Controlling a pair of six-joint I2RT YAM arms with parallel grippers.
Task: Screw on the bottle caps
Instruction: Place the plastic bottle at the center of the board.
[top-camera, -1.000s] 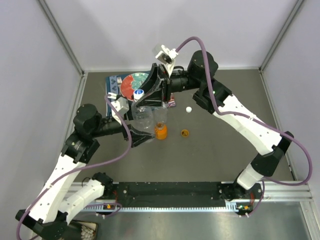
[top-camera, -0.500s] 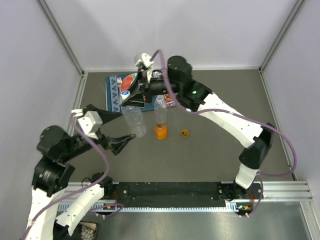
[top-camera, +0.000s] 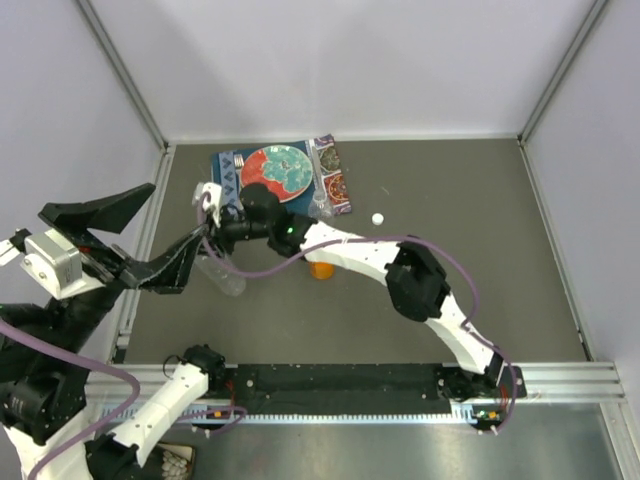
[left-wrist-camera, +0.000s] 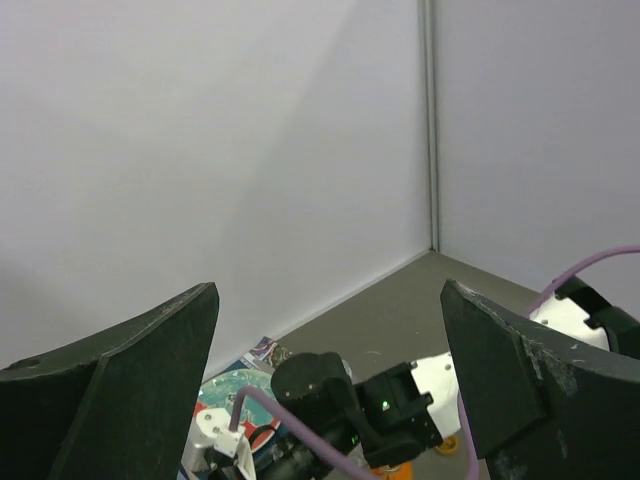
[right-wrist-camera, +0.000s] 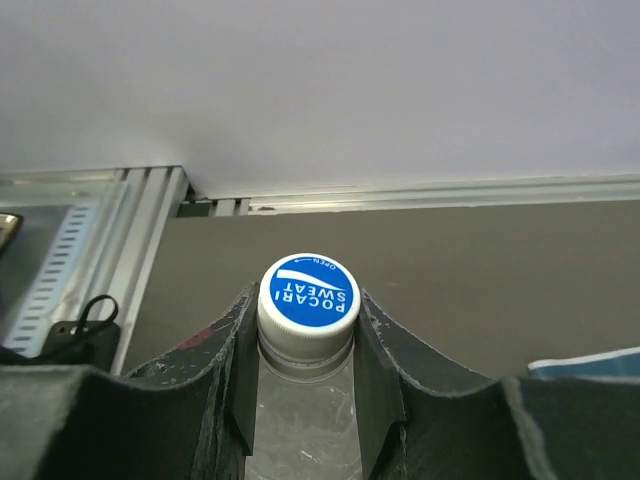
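The left gripper is raised high above the near left corner. Its fingers are spread wide and there is nothing between them. Its own camera shows the wall and, far below, the right arm, the plate and part of the table.

The right arm reaches low across the table to the left. The right gripper is clenched on the neck of a clear bottle, one finger on each side just under the cap. This cap is white with a blue printed top and it sits on the mouth of the bottle. From above, the bottle looks tilted, near the left edge of the table. I cannot tell if its base touches the table.

Beyond it, the orange bottle stands partly hidden under the right arm, so its mouth cannot be seen. Further back, a loose white cap lies alone on the table, and the plate is at the far side.

I think the step in hand is the first clear bottle, which has its cap on. How tight the cap is, I cannot see. The next move probably calls for putting this bottle down upright, opening the right fingers slowly so that it does not fall, and then going for the loose white cap.
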